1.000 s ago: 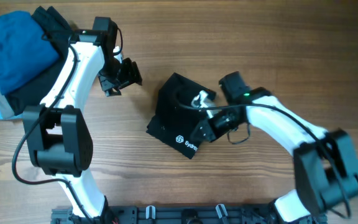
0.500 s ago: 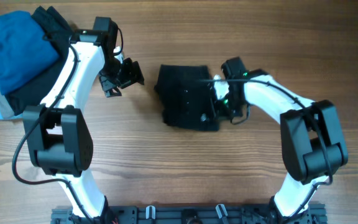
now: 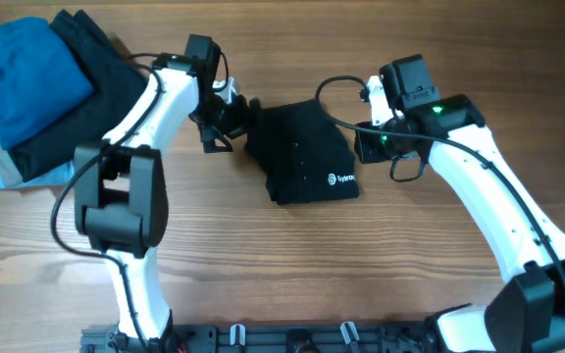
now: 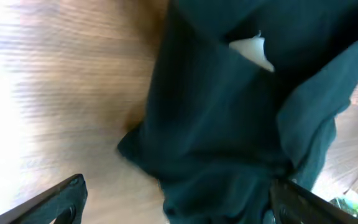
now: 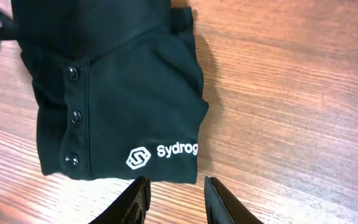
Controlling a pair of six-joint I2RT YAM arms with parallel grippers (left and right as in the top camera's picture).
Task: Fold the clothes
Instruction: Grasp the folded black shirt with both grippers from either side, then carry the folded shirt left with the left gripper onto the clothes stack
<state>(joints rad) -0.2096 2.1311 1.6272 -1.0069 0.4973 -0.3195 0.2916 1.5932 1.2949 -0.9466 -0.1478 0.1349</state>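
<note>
Right gripper (image 5: 176, 183) lifted off shirt (image 3: 307, 152), fingers spread, empty; left gripper (image 4: 178, 186) moved to shirt's left edge, spread wide.

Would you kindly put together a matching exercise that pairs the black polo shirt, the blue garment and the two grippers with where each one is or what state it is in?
Things:
1. black polo shirt
2. blue garment
3. left gripper
4. right gripper

Places or states:
A. open, at the shirt's right edge
B. on top of the clothes pile at the far left corner of the table
C. folded at mid-table, logo facing up
D. open, at the shirt's left edge

Pairs: 1-C; 2-B; 3-D; 4-A.
</note>
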